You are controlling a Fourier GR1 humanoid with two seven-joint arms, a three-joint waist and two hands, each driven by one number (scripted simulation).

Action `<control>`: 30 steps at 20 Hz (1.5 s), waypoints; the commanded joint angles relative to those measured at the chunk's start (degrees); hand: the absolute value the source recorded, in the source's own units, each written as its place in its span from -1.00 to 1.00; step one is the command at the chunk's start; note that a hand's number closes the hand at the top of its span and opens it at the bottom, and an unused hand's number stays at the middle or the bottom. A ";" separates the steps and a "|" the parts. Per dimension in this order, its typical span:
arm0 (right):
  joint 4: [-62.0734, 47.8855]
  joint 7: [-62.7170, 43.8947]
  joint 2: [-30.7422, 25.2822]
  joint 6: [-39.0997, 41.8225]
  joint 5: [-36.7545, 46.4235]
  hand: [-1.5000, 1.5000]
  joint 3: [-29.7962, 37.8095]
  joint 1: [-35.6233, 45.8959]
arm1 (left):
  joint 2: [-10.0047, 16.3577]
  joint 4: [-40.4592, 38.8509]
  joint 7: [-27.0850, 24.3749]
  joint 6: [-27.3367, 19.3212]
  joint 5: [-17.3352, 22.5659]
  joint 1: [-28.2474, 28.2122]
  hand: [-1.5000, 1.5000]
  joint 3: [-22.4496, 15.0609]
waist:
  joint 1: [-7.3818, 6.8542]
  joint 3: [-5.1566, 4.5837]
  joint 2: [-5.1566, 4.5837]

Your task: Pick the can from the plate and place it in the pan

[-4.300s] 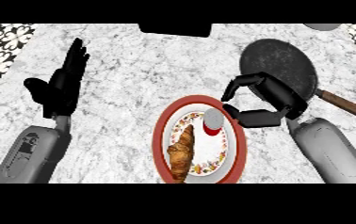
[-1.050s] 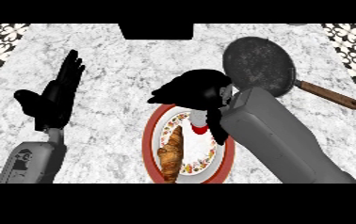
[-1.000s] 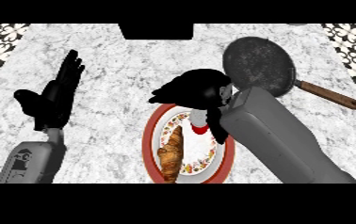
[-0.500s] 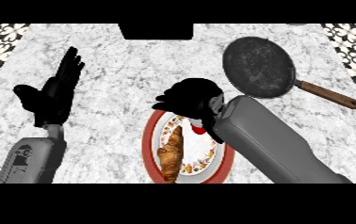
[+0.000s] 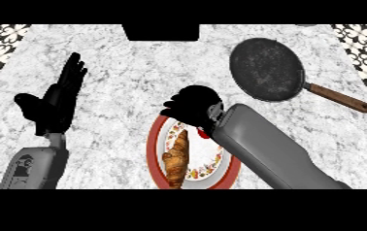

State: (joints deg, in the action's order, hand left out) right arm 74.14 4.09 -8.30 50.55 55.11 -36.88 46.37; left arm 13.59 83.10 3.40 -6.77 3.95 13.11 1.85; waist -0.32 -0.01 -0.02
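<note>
The red-rimmed floral plate point(image 5: 153, 150) lies at the lower middle of the counter. My right hand point(image 5: 192, 105) is over the plate's far edge, its fingers stretched out to the left, not yet closed round the can point(image 5: 203, 134). Only a red sliver of the can shows, under the wrist and still on the plate. The dark round pan point(image 5: 267, 69) sits on the counter at the upper right, apart from the hand, with its brown handle point(image 5: 335, 97) pointing right. At the left my left hand point(image 5: 56, 101) rests open, fingers up.
A croissant point(image 5: 176, 157) lies on the plate's left half, just below my right hand. A dark block point(image 5: 160, 32) sits at the counter's far edge. Patterned tiles show in both top corners.
My right hand has moved from beside the pan down and left onto the plate and reached over the can. The can, the plate and my left hand have stayed put.
</note>
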 commanded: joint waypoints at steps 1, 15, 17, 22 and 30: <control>1.19 1.13 0.50 0.43 3.25 -1.00 0.56 -2.66 | 0.14 -0.82 -0.67 1.67 0.02 -0.47 0.00 1.13 | 0.18 0.01 0.03; -9.09 7.78 1.93 -4.26 13.08 -1.00 -0.73 -3.14 | -2.68 2.75 -2.24 2.45 -1.24 -5.81 0.00 0.47 | -0.07 0.00 0.05; -11.88 11.04 1.72 -4.02 13.49 -1.00 0.04 -1.69 | -1.69 6.79 2.14 1.54 -1.84 -5.42 0.00 0.74 | -0.22 0.02 0.06; -9.03 17.92 0.65 -6.34 14.69 1.00 -2.92 -2.52 | -1.13 3.64 0.24 2.72 -1.46 -3.47 0.00 2.32 | 0.05 0.01 0.07; -12.39 -5.36 8.09 -9.00 11.65 1.00 9.17 -9.45 | -3.00 0.43 0.97 1.27 -2.05 -0.18 0.00 2.06 | 0.76 0.04 0.13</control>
State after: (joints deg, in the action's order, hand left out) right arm 63.26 11.33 -3.38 41.33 69.65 -35.09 40.56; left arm 12.05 83.62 4.10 -4.46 2.32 13.08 4.66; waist 0.01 -0.01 0.34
